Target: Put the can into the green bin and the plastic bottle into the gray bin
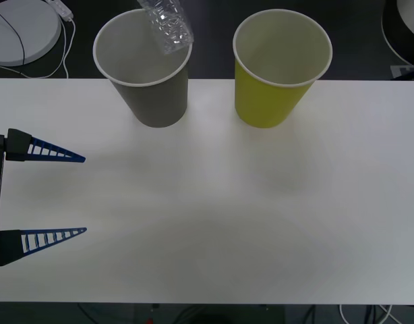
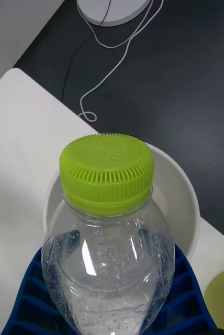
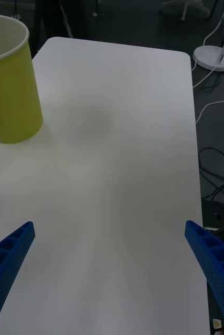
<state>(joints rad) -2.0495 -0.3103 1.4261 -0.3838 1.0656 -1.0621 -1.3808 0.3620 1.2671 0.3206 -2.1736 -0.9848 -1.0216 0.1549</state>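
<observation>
The plastic bottle [image 1: 168, 27], clear with a lime-green cap [image 2: 107, 170], hangs cap-up over the open mouth of the gray bin [image 1: 150, 88]. My right gripper [image 2: 109, 298] is shut on the bottle's ribbed body, blue fingers [image 2: 28, 298] on both sides, with the gray bin's white rim [image 2: 188, 209] right below the cap. The green bin [image 1: 274, 88] stands upright to the right of the gray one, also at the table's far edge. My left gripper [image 1: 82, 194] waits open, high over the table's left side. The can is out of view.
The white table [image 1: 214, 223] stretches in front of both bins. Behind its far edge, on the dark floor, lie a white round base [image 1: 21, 30] and loose cables [image 2: 99, 68]. The table's near edge borders more cables.
</observation>
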